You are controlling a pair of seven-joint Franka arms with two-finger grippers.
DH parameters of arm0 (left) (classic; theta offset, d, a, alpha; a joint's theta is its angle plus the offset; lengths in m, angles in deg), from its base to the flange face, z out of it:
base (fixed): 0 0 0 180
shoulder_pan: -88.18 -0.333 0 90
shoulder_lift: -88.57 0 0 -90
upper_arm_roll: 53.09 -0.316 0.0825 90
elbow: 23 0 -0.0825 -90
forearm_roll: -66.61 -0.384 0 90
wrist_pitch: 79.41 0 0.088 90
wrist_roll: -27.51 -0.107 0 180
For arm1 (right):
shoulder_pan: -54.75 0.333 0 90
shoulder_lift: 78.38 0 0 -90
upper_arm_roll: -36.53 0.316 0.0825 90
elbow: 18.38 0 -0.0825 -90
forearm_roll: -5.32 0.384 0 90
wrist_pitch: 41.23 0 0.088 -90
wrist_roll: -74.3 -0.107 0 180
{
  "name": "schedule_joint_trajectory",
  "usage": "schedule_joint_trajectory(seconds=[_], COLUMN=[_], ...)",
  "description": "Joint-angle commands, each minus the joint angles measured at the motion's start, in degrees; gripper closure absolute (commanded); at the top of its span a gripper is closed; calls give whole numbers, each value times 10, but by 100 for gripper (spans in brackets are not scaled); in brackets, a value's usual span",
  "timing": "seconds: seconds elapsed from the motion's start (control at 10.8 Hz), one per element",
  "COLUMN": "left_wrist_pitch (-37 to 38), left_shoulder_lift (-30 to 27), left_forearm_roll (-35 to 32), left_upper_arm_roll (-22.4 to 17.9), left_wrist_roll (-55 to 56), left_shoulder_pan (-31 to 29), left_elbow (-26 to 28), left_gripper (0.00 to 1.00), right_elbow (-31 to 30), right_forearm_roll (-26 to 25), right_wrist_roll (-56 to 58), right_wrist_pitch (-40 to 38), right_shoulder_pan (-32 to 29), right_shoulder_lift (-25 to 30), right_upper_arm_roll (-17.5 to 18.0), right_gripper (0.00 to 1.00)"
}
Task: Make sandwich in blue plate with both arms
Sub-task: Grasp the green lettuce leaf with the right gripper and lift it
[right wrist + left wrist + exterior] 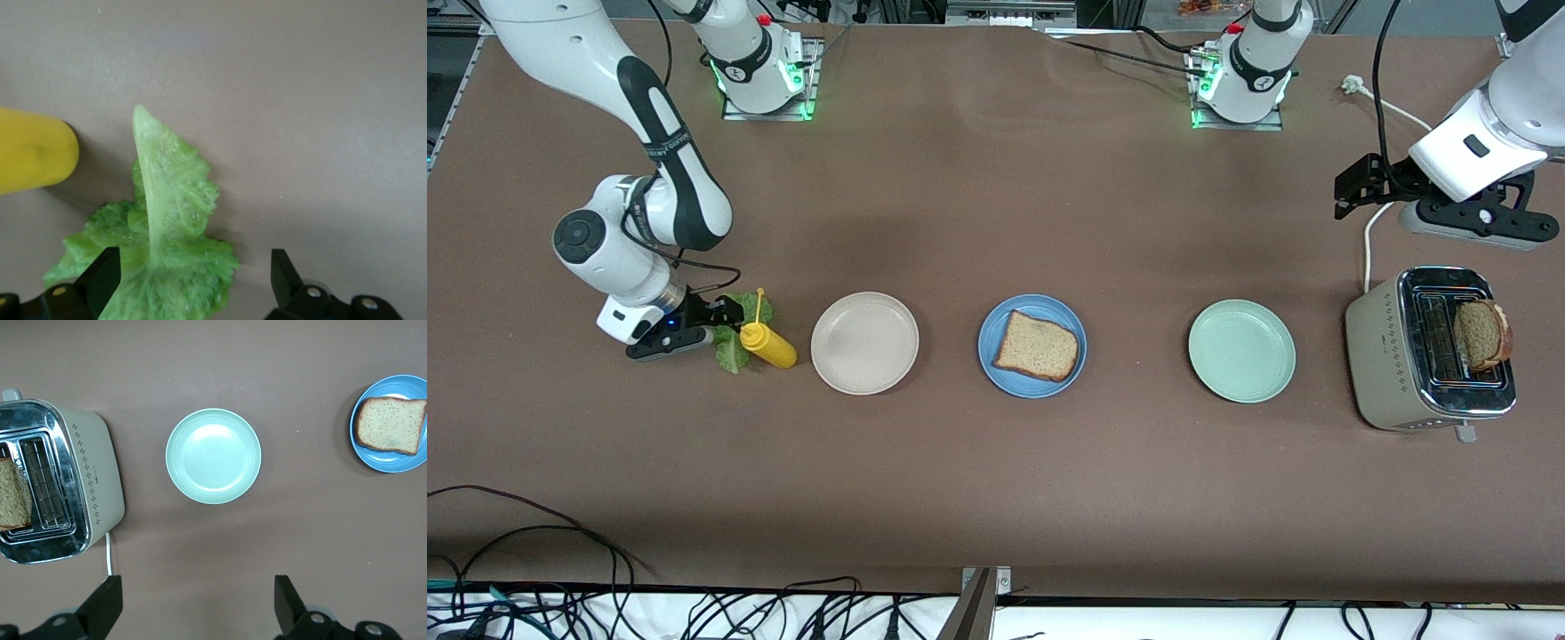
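Blue plate (996,324) holds one bread slice (1036,346); toaster (1378,356) holds another

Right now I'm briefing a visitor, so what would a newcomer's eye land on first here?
Probably the row of three plates, with the blue plate in the middle already holding one bread slice. At the right arm's end, the open right claw is down over a lettuce leaf beside a yellow bottle. At the left arm's end, a second slice sticks out of the toaster.
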Motion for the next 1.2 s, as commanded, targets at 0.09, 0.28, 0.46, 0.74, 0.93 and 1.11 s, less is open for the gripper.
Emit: schedule_joint_trajectory(seconds=[0.09,0.28,0.46,0.74,0.93,1.11], left_wrist_pitch=[5,5,5,5,5,5], left_shoulder_lift=[-3,-3,-3,-3,-3,-3], left_forearm_roll=[15,15,15,15,15,15], left_upper_arm_roll=[0,0,0,0,1,0], left_wrist_roll=[2,2,1,2,3,3], left_shoulder_pan=[-4,-3,-4,-4,-3,-3], left_elbow=[1,1,1,1,1,1], left_gripper=[0,0,0,0,0,0], right_elbow=[-16,-12,-4,76,103,114], right_forearm_roll=[3,3,3,6,6,6], right_wrist_roll=[12,34,45,47,48,49], right_wrist_pitch=[38,35,5,-203,-256,-300], right_shoulder_pan=[-10,-10,-10,-11,-17,-19], right_shoulder_lift=[-10,-6,12,76,97,125], right_upper_arm_roll=[13,16,16,14,13,12], right_gripper=[14,80,100,100,100,100])
